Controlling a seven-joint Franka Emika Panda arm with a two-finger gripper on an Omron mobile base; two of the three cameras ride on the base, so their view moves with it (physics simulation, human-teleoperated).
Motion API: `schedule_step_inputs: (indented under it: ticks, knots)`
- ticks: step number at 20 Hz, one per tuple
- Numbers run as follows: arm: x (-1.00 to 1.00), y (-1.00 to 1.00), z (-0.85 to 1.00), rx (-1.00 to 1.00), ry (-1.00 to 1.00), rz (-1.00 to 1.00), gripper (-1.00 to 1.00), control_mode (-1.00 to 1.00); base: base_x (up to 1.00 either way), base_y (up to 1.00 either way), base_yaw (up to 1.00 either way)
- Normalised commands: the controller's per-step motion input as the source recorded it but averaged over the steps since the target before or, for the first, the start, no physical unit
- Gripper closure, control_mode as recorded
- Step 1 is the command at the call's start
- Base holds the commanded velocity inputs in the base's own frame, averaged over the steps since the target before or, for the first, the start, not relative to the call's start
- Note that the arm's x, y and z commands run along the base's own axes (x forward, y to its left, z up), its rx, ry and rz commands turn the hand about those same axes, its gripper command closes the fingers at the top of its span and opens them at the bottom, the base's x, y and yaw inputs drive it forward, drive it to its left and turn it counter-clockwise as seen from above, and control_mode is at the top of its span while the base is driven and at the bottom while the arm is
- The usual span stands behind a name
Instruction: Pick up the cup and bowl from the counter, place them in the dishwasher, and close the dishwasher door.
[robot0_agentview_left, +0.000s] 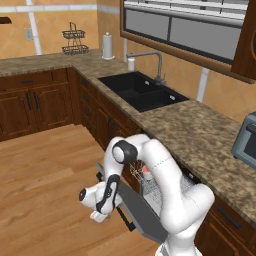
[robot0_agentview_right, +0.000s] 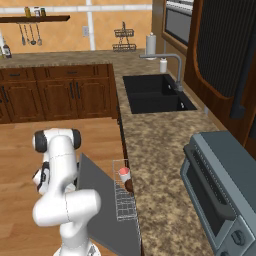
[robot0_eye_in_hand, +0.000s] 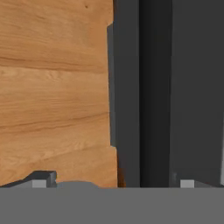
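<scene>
The dishwasher door (robot0_agentview_left: 142, 212) hangs half open, tilted out over the floor, a flat grey panel (robot0_agentview_right: 105, 200). Behind it the white wire rack (robot0_agentview_right: 125, 200) holds the white cup (robot0_agentview_left: 146, 172) with its pink inside (robot0_agentview_right: 124, 175) and, next to it, the dark reddish bowl (robot0_agentview_right: 129, 186). My arm bends down in front of the door, and my gripper (robot0_agentview_left: 100, 215) is low at the door's outer face. In the hand view the gripper (robot0_eye_in_hand: 116, 183) is open, its tips either side of the door's edge and the dark bar handle (robot0_eye_in_hand: 154, 87). Nothing is held.
The granite counter (robot0_agentview_left: 200, 135) runs above the dishwasher with a black sink (robot0_agentview_left: 142, 90) and faucet (robot0_agentview_left: 155, 62). A grey toaster oven (robot0_agentview_right: 225, 200) stands at the near right. A paper-towel roll (robot0_agentview_left: 107, 46) is in the far corner. Wooden floor (robot0_agentview_left: 45, 170) lies open to the left.
</scene>
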Motion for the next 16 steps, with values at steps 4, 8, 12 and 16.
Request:
schedule_step_inputs:
  ticks: [4, 8, 12, 16]
  knots:
    - [0.42, 0.00, -0.77, -0.12, 0.00, 0.00, -1.00, -1.00, 0.00, 0.00, 0.00]
    - [0.35, -0.17, -0.80, -0.14, 0.03, 0.00, -1.00, -1.00, 0.00, 0.00, 0.00]
    - [0.08, -1.00, -0.50, -0.01, 0.01, -0.02, -1.00, -1.00, 0.00, 0.00, 0.00]
    - [0.01, -1.00, -0.26, 0.00, 0.00, -0.03, -1.00, -1.00, 0.00, 0.00, 0.00]
